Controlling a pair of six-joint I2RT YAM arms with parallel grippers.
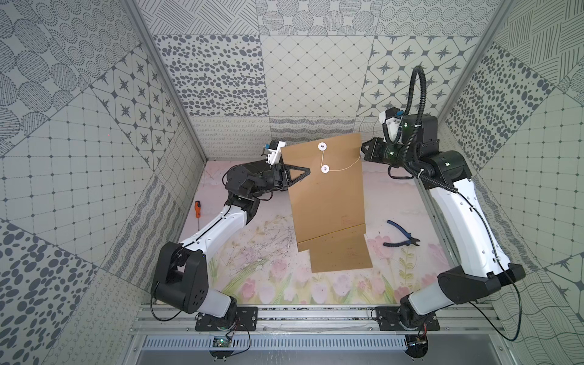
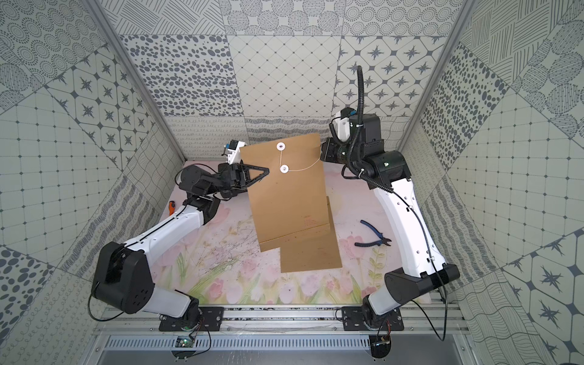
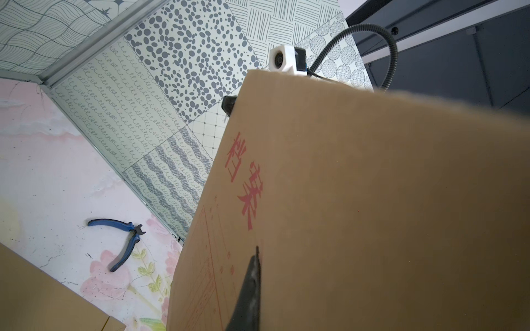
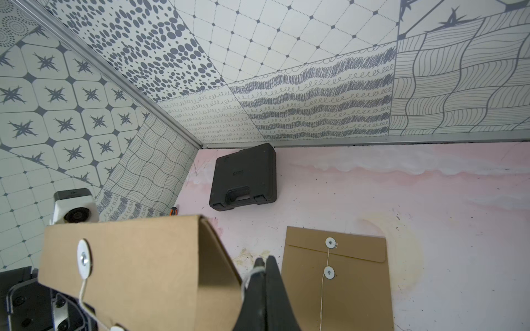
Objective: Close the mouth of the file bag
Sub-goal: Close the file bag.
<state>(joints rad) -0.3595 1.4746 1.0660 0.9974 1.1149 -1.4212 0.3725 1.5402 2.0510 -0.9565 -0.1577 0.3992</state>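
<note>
- The brown file bag [image 1: 328, 196] hangs nearly upright in the air above the bench [image 1: 240, 284], its two white discs showing in both top views.
- The left gripper [image 1: 308, 171] is clamped on the bag's edge on its own side.
- The right gripper [image 1: 363, 148] sits at the opposite edge, pinched tight on the white string [image 1: 344, 167] that runs out from the lower disc [image 1: 325, 169].
- A second bag [image 1: 343, 256] lies flat on the bench below, with blue pliers [image 1: 401, 238] nearby.

The brown kraft-paper file bag [image 1: 325, 196] looks matt and smooth; the black plastic case [image 4: 243, 177] is dull, faintly textured.
</note>
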